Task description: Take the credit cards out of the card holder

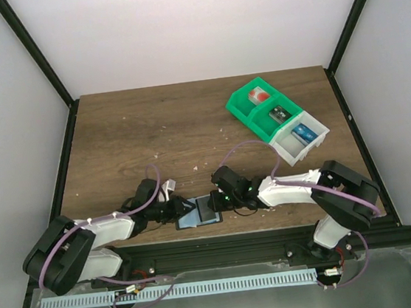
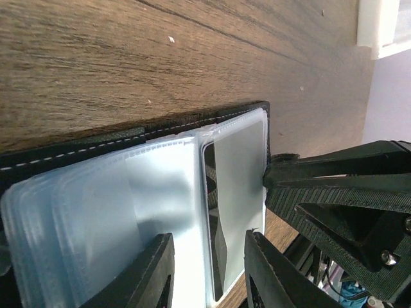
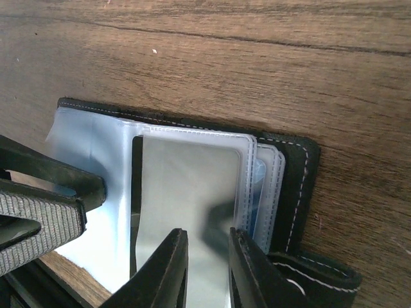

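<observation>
Wood table (image 1: 136, 132) | card holder (image 1: 199, 212) near edge | both fingers slightly parted, pressing sleeves

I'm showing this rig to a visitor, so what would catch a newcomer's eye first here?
Probably the two arms meeting over the open black-edged, pale blue-grey card holder at the wooden table's near edge, the left gripper and right gripper at its clear sleeves. Then the bright green-and-white compartment bin, far right.

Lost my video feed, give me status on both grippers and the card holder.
Left gripper and right gripper both open, astride clear sleeves. Card holder lying open on table. No cards out. Nothing obstructing.
</observation>
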### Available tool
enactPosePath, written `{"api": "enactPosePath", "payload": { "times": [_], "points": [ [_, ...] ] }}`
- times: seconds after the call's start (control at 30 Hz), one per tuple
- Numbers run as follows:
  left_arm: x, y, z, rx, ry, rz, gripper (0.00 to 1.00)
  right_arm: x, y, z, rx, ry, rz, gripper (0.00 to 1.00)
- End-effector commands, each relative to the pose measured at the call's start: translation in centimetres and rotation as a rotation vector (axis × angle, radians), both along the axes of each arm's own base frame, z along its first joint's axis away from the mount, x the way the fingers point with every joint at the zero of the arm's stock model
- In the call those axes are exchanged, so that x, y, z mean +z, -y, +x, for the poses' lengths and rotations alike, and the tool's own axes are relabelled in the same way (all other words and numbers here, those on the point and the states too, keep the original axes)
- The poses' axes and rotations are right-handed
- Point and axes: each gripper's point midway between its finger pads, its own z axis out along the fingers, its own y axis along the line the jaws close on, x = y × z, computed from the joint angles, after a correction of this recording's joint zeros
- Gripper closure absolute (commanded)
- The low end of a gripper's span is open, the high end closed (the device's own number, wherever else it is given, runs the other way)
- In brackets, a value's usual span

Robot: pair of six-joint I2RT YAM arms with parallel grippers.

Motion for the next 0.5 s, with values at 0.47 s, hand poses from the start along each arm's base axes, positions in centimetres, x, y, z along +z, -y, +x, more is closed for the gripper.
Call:
{"api": "enactPosePath", "payload": {
  "times": [0.47],
  "points": [
    [-0.8, 0.7, -0.3, -0.014, -0.009, -0.035, 0.71, -2.1, 0.3, -1.4, 0.008, -0.075, 0.021, 0.89]
  ]
}}
